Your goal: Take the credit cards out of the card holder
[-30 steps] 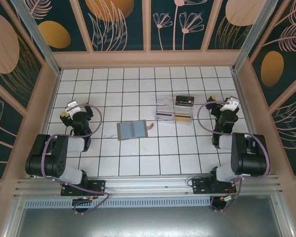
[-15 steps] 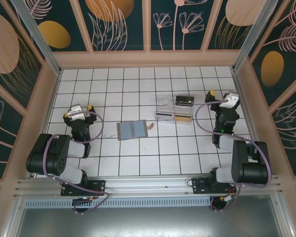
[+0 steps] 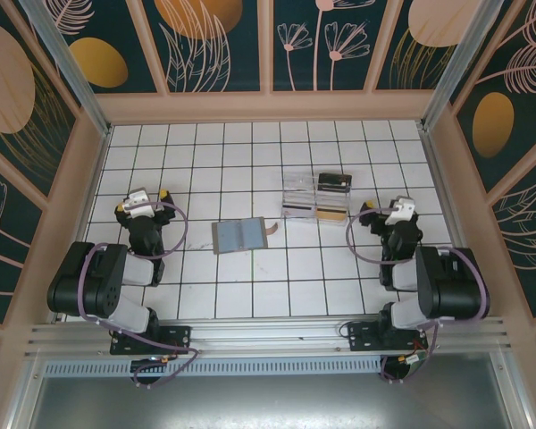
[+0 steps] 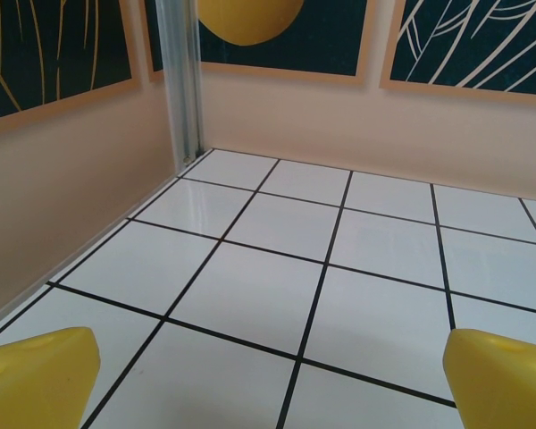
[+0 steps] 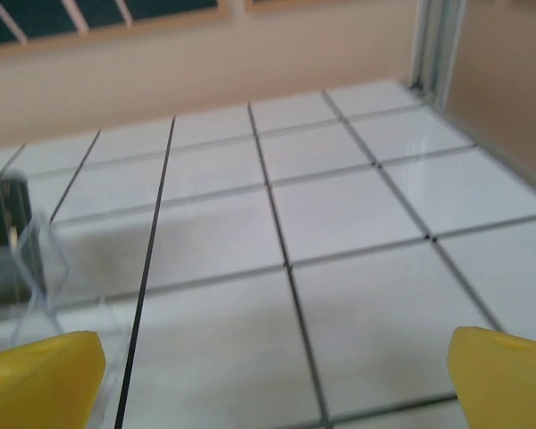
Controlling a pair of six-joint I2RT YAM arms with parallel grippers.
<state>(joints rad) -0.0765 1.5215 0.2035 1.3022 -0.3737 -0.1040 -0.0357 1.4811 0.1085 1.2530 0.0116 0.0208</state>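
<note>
While they hang low, left hand (image 3: 143, 200) and right hand (image 3: 385, 213) gape.

Left arm (image 3: 94, 286) and right arm (image 3: 451, 286) are both chunky black, with loopy purple cables (image 3: 180, 219), white wrist blocks (image 3: 138, 198) and yellow fingertips (image 4: 36, 375).

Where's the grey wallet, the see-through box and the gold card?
card holder (image 3: 239, 236), top view, middle of its open blue-grey inside.
clear tray (image 3: 299, 189), top view, bare far part of its left compartment.
gold card (image 3: 330, 214), top view, middle of the card.
</note>
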